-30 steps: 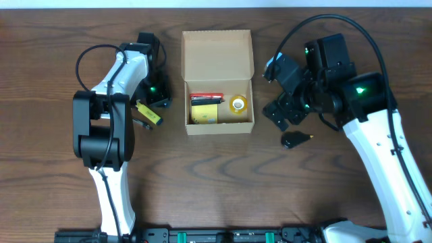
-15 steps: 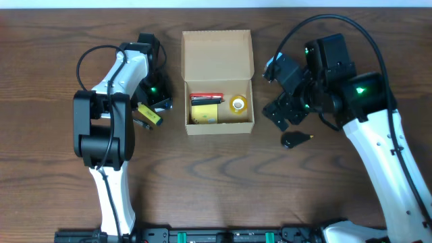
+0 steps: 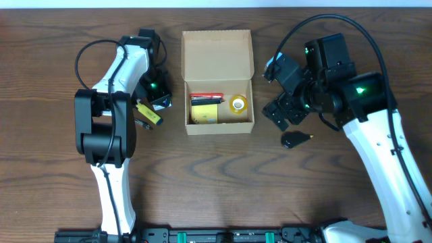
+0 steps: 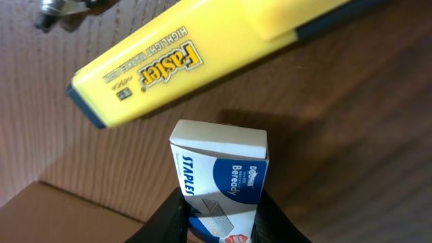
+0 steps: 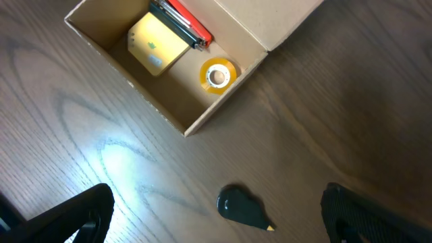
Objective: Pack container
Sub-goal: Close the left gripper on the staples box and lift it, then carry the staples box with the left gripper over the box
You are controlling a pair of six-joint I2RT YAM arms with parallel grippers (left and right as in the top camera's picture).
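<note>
The container (image 3: pixel 217 61) is a tan cardboard box with its flap lid open toward the far side. It holds a red stapler (image 3: pixel 206 98), a yellow pad (image 3: pixel 204 113) and a tape roll (image 3: pixel 237 104). My left gripper (image 3: pixel 157 96) is just left of the box. In the left wrist view it (image 4: pixel 219 210) is shut on a blue and white staples box (image 4: pixel 221 169). A yellow highlighter (image 4: pixel 202 54) lies just beyond it. My right gripper (image 5: pixel 219 226) is open wide above a small black teardrop-shaped item (image 5: pixel 241 206) right of the container (image 5: pixel 223 101).
The highlighter (image 3: pixel 149 113) lies on the wood table left of the box, next to a small dark metal piece (image 4: pixel 59 12). The black item (image 3: pixel 295 140) lies near the box's front right corner. The box wall (image 4: pixel 61 216) shows at the lower left of the left wrist view.
My left gripper has closed on the staples box. The right arm and the items in the box have not moved.
</note>
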